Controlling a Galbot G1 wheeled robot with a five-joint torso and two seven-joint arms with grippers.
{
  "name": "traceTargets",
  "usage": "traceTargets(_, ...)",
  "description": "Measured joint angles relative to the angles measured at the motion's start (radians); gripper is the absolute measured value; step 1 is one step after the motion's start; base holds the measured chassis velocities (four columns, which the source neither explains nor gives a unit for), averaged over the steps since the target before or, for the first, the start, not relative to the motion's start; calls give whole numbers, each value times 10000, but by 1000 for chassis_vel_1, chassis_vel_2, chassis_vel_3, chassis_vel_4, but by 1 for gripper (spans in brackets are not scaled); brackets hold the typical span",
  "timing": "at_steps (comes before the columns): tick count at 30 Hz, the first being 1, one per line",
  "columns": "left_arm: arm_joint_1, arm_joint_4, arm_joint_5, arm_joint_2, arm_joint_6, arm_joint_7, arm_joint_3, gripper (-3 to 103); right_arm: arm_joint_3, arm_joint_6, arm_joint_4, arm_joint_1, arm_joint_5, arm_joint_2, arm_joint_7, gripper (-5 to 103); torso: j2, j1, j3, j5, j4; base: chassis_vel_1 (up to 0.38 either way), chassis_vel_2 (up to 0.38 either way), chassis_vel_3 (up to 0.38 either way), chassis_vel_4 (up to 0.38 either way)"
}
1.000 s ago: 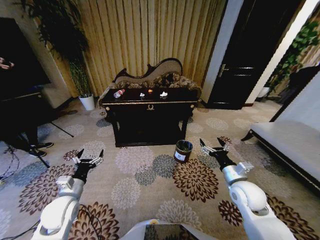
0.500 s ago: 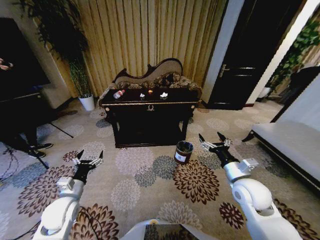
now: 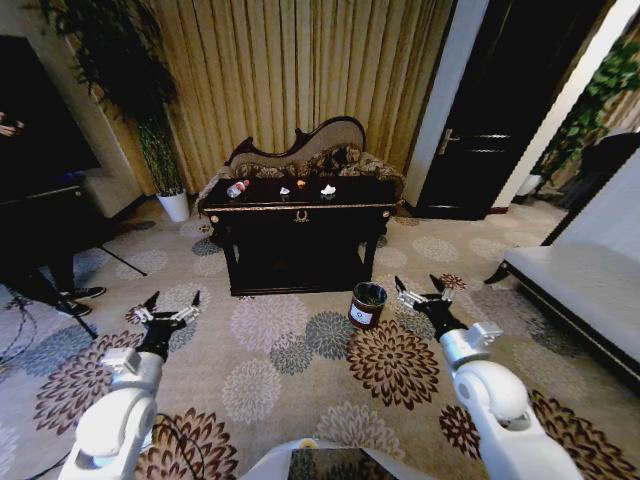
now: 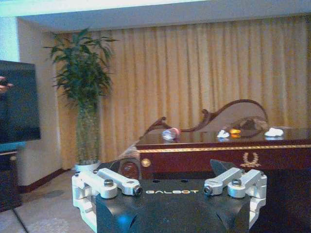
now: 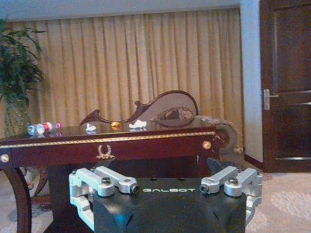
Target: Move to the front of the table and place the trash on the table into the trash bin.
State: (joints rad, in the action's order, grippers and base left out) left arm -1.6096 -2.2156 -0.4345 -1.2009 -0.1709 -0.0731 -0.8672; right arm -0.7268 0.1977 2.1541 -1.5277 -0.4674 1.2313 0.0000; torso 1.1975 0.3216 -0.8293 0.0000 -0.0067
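On the table (image 3: 300,208) lay the trash, spread along the dark top: the bottle (image 3: 238,187) with its red label near the left end, white scraps (image 3: 327,189) toward the middle, a tiny orange piece (image 3: 300,183) between them. And down on the patterned carpet, just off the table's right front leg, stood the trash bin (image 3: 367,302), black liner showing, white label facing out. The sofa (image 3: 300,150) sat right behind the table against the curtains.

The robot stood well back from all of it. Left gripper (image 3: 168,313) was held level out front, fingers spread, holding nothing. Right gripper (image 3: 421,293) did the same, claw apart, empty, not far from the bin.

The risk, as I judged it: the bin sat close to the line the right arm and base would take toward the table, so a careless approach could knock it over. The scraps looked light, too, and a clumsy reach could sweep them off the far edge.

Hard to read from here: exactly how many scraps there were, and what the orange piece was. The bin's inside stayed dark.
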Motion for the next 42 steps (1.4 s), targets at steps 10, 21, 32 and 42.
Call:
traceTargets(10, -64, 125, 0, -45, -152, -36, 72, 100, -69, -31, 127, 29, -10, 222, 0, 100, 0, -1, 0, -2, 1, 0, 0, 0, 0)
traceTargets(21, -160, 249, 79, 12, -114, 72, 108, 100, -151, -53, 307, -24, -6, 154, 0, 100, 0, -2, 0, -1, 0, -36, 53, 37, -47)
traceTargets(32, -253, 276, 127, -2, -59, 122, 114, 100, -168, -61, 370, 6, -16, 74, 0, 100, 0, -1, 0, -2, 0, -41, 54, 41, -57)
traceTargets(42, -341, 206, 328, -36, 152, 242, 112, 100, -161, -178, 370, 19, -36, 92, 0, 100, 0, -2, 0, 0, 0, -38, 27, 35, -30)
